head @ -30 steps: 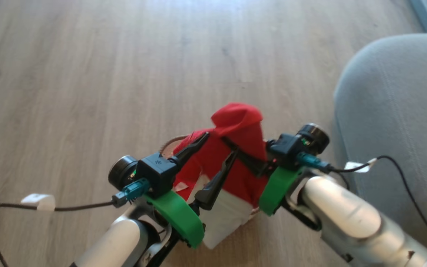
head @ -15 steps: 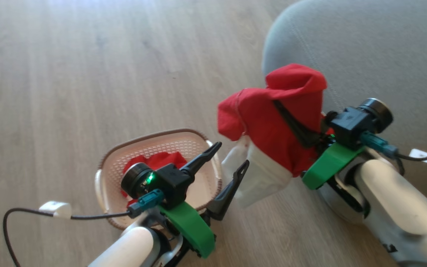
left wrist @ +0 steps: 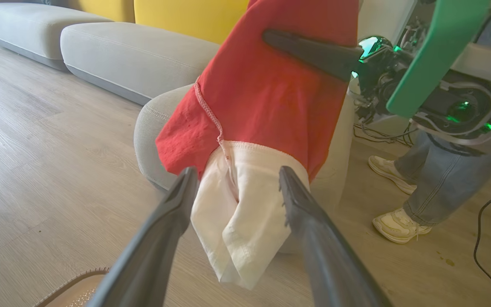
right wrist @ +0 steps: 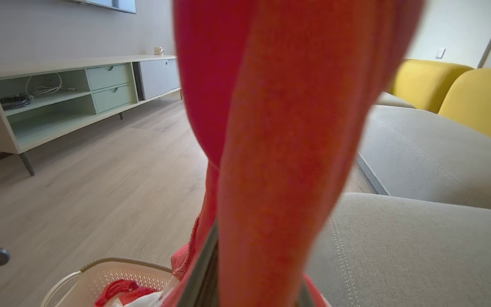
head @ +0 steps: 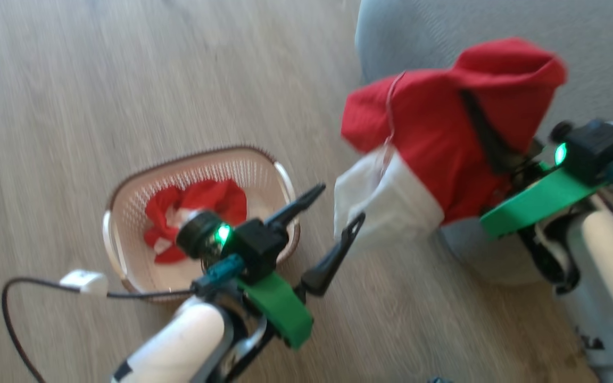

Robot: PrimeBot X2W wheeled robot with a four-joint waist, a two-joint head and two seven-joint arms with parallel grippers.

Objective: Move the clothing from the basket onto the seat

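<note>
The bright red-and-white fabric garment [head: 445, 133] looks soft and light, hanging limp from the right gripper [head: 469, 103], which is clenched on its red top; the left gripper [head: 339, 203] gapes empty.

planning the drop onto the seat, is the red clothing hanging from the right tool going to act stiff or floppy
Probably floppy: the clothing drapes over the right tool and its white end hangs limp. It seems light, since one pinch carries it all. Released over the seat, it would likely slump into a heap rather than slide or roll.
</note>
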